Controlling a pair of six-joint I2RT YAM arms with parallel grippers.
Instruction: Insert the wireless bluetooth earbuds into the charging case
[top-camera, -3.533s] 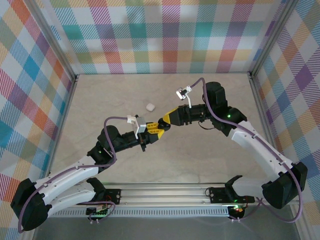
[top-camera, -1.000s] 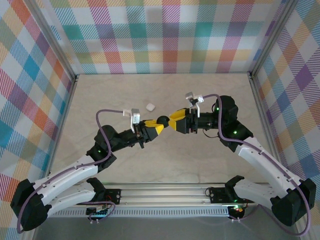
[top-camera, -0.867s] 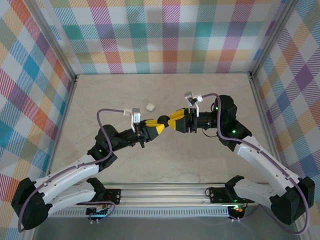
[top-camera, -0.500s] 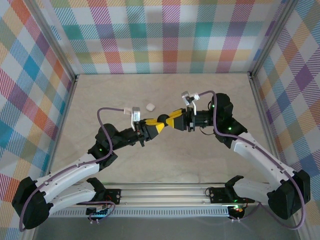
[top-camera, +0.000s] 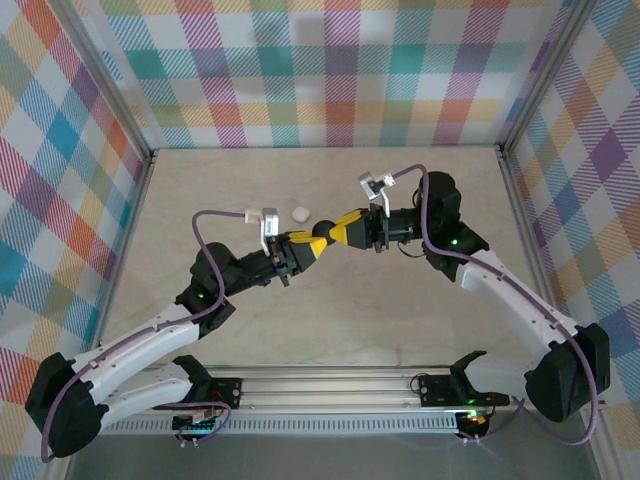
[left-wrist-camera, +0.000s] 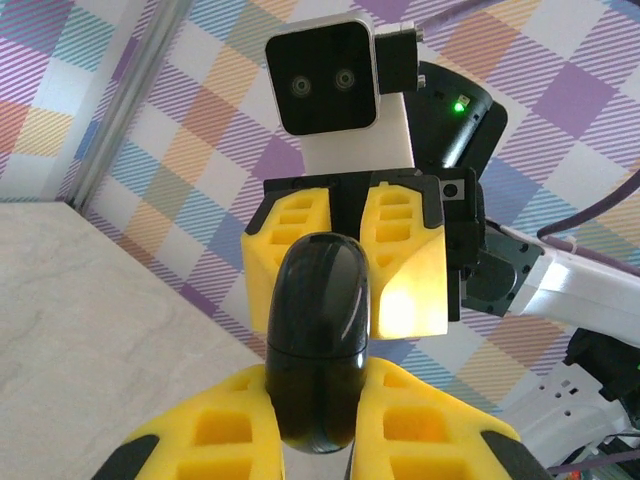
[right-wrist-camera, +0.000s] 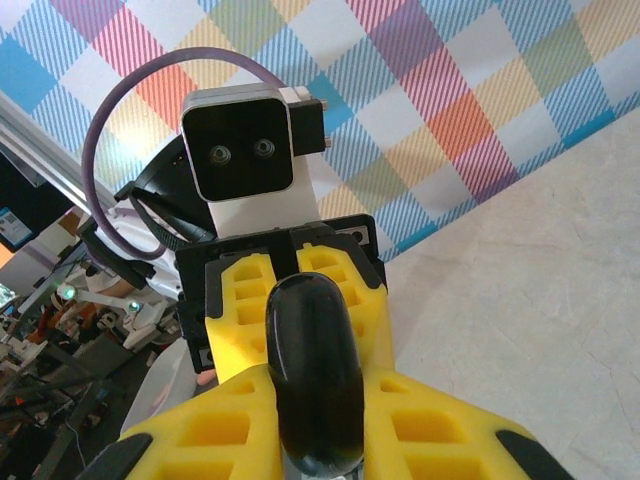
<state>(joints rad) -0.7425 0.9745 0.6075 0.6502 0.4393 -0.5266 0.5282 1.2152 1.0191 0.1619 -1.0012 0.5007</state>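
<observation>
Above the tabletop (top-camera: 200, 200), aloft between both arms: black case (top-camera: 322, 233), clenched at one end by left jaws, gripped at the other by right jaws. Behind, resting on tabletop, small white case (top-camera: 299, 213).

Beige, faintly marbled table (top-camera: 200, 190). Shut in on three sides by checked panels in pink, blue, green, orange and yellow: back wall (top-camera: 330, 70) behind the table, left wall (top-camera: 50, 200) and right wall (top-camera: 600, 200) flanking the table. Grey metal posts (top-camera: 105, 80) rising slantwise from the table's far corners. Silver slotted rail (top-camera: 330, 385) along the table's near edge.
</observation>
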